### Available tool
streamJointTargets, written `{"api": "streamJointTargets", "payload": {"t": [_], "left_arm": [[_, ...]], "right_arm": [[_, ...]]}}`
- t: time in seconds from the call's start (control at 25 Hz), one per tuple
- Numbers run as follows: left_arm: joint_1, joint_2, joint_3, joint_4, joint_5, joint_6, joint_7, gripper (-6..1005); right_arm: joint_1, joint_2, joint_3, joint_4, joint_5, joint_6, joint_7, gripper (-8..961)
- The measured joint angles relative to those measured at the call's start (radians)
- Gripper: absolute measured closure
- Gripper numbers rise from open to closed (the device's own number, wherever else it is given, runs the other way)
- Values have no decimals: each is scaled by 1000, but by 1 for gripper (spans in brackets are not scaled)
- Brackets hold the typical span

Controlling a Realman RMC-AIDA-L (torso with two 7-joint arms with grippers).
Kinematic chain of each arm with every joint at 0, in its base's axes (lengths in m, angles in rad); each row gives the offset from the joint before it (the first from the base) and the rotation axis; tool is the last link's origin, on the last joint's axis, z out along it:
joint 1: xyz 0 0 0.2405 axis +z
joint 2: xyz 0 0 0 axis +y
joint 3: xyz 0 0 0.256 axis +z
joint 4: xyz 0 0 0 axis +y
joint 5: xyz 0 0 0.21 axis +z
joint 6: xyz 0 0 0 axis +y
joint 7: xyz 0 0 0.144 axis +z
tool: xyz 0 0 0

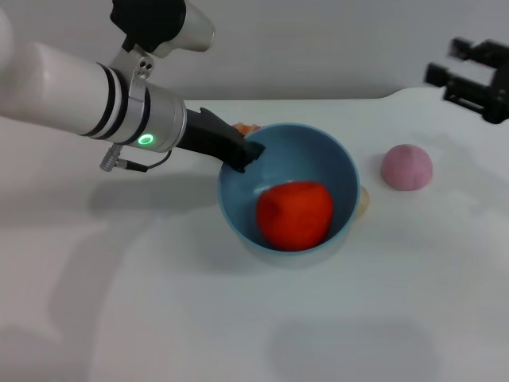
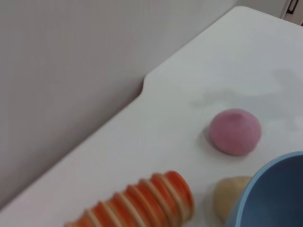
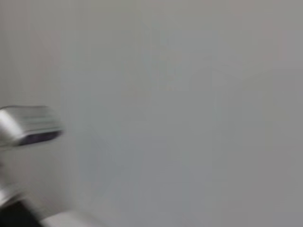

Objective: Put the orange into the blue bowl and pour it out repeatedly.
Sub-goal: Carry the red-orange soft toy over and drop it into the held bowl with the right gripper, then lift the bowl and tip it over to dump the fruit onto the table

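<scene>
The orange (image 1: 294, 215) lies inside the blue bowl (image 1: 334, 163) near the middle of the table. My left gripper (image 1: 246, 153) is shut on the bowl's back left rim, one finger inside the bowl. The bowl seems tipped a little toward me. The bowl's rim also shows in the left wrist view (image 2: 274, 194); the orange is hidden there. My right gripper (image 1: 460, 70) hangs open and empty at the far right, well above the table.
A pink ball (image 1: 406, 167) (image 2: 235, 131) lies right of the bowl. A beige ball (image 1: 363, 200) (image 2: 229, 196) peeks out behind the bowl's right side. A striped orange-and-white loaf (image 1: 247, 128) (image 2: 142, 203) lies behind the bowl. The table's back edge meets a grey wall.
</scene>
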Motion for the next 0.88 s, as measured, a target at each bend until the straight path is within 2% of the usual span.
{"api": "streamJointTargets", "payload": {"t": [0.12,0.32,0.48,0.56,0.68,0.88], "left_arm": [[1,-1,19,15,0,-38,23,999],[-11,-2,52,113,35,-86,30,1000],[-15,-4,125,177,143,-174,26,1000],[-16,-6,197,203,206,-237,24,1000],[13,-9,302,252,309,-359,5,1000],[54,-12,461,302,513,-544,-28,1000]], "right_arm": [[-48,0,31,123,157,44,-186,412],[-120,3,102,351,416,52,-425,333],[-133,3,136,451,478,59,-528,300],[-136,2,158,498,489,64,-617,300],[-141,1,191,558,491,69,-726,299],[-142,-2,219,605,492,78,-748,300]]}}
